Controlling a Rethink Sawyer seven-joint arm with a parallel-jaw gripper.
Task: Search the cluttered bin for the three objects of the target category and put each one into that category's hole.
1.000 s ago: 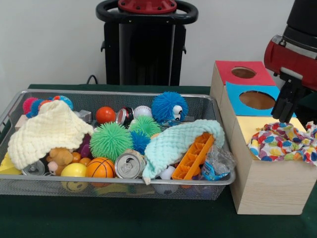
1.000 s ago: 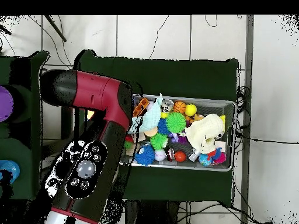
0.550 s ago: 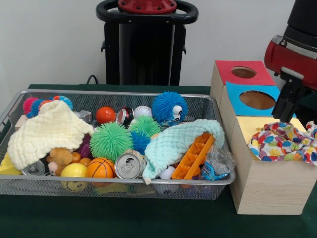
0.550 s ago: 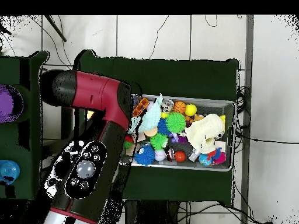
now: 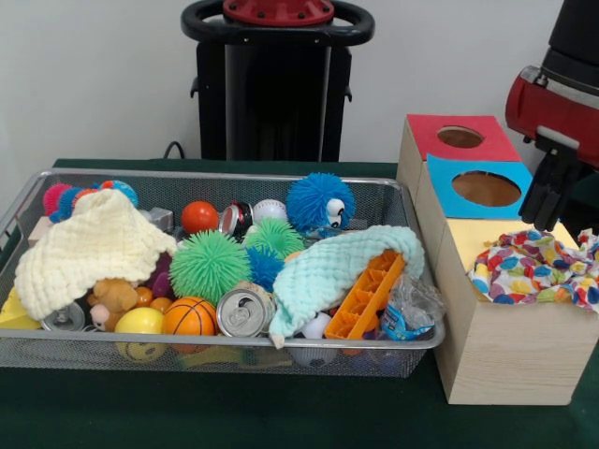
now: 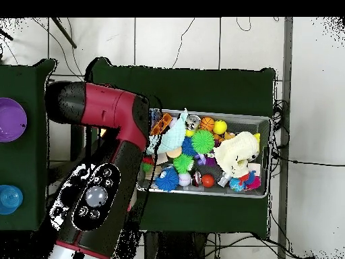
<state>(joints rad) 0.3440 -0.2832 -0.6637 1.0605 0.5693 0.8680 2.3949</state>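
Pincer (image 5: 550, 198) closed above one patterned cloth (image 5: 535, 267); two holes showing.

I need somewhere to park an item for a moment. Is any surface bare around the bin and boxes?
Bare green tablecloth runs in front of the wire mesh bin and the wooden box. The bin itself is packed edge to edge. On the box, the multicoloured cloth covers most of the yellow panel, with the gripper above it.

Crumpled multicoloured spotted cloth (image 5: 535, 269) atop the yellow-topped box (image 5: 468, 241), beside wire bin (image 5: 393, 344).
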